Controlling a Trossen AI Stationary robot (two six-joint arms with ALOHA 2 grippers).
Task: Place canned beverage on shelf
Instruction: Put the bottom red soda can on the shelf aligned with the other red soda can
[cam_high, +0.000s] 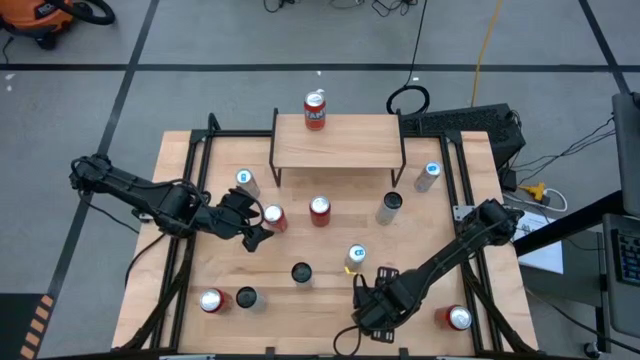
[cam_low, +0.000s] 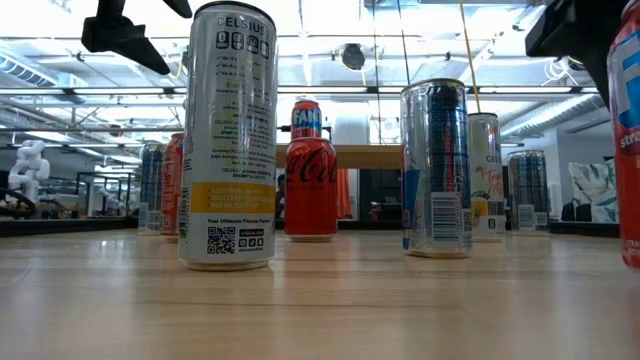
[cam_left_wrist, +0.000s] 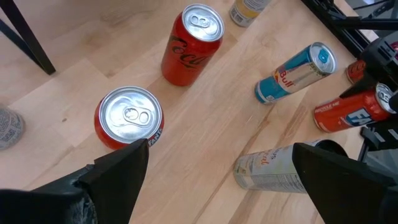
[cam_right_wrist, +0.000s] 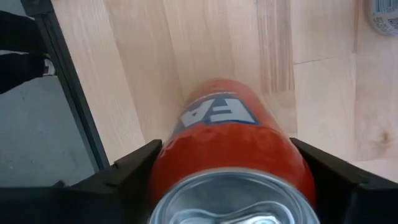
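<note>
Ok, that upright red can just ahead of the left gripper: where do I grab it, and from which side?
I'd take the red can around its curved side wall, coming in level from the open left gripper's own side. It stands upright with bare table either side, but sits ahead of one finger rather than centred, so shift across first.

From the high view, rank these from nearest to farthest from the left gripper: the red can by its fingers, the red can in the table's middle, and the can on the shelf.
Measured from the left gripper:
1. Red can by its fingers, right at the fingertips.
2. Middle red can, farther toward the right arm's side.
3. Can on the shelf, at the shelf's far edge.
</note>
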